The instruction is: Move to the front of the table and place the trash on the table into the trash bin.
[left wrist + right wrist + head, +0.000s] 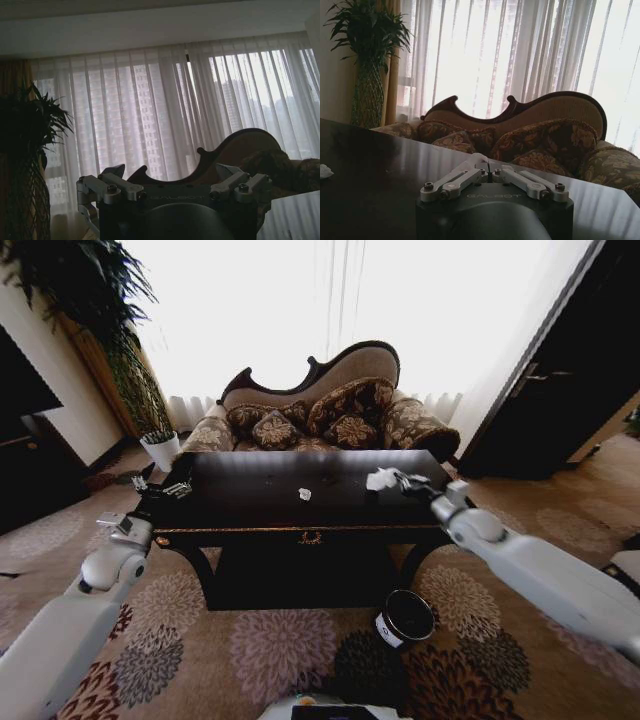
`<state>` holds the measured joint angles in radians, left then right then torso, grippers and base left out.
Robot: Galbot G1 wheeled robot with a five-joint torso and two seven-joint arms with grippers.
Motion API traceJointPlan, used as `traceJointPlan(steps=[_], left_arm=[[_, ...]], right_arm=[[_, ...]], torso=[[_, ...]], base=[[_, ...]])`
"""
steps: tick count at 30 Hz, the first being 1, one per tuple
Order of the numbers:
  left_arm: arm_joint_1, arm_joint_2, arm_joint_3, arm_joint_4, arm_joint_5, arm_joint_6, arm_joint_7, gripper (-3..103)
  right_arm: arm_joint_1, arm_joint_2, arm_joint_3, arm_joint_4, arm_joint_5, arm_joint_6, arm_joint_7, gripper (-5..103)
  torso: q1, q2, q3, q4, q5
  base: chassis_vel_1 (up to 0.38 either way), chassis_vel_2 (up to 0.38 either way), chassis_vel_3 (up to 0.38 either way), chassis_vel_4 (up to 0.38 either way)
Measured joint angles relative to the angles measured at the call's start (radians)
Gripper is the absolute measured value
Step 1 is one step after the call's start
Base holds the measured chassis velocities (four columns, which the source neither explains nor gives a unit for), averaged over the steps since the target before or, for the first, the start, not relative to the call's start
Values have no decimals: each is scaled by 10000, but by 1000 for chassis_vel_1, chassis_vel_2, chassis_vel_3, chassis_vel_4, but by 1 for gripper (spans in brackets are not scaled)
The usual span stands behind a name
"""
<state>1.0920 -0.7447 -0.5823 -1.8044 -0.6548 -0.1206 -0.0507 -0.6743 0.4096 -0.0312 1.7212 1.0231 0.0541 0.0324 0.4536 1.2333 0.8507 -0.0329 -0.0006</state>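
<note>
- Right claw (pixel 398 480) at centre right of the head view, over the black surface (pixel 260 502), closed on a crumpled white paper wad (pixel 381 479).
- Left claw (pixel 172 485) at middle left, near the surface's left end, fingers spread open, holding nothing.
- Second small white wad (pixel 305 494) lying mid-surface, well apart from both claws.
- Black trash bin (pixel 404 618) on the carpet (pixel 280 640), lower centre right, before the surface.
</note>
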Motion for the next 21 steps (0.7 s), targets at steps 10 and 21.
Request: traceJointPlan(steps=[10, 21], left_arm=[[0, 0, -1, 0, 0, 0, 0, 100], [0, 0, 0, 0, 0, 0, 0, 100]], right_arm=[[-1561, -2, 1383, 884, 202, 131, 114, 0], [-4370, 899, 4116, 1892, 191, 93, 274, 0]], torso=[[1, 0, 1, 6, 4], [2, -1, 2, 4, 3]], base=[[0, 0, 0, 0], [0, 0, 0, 0]])
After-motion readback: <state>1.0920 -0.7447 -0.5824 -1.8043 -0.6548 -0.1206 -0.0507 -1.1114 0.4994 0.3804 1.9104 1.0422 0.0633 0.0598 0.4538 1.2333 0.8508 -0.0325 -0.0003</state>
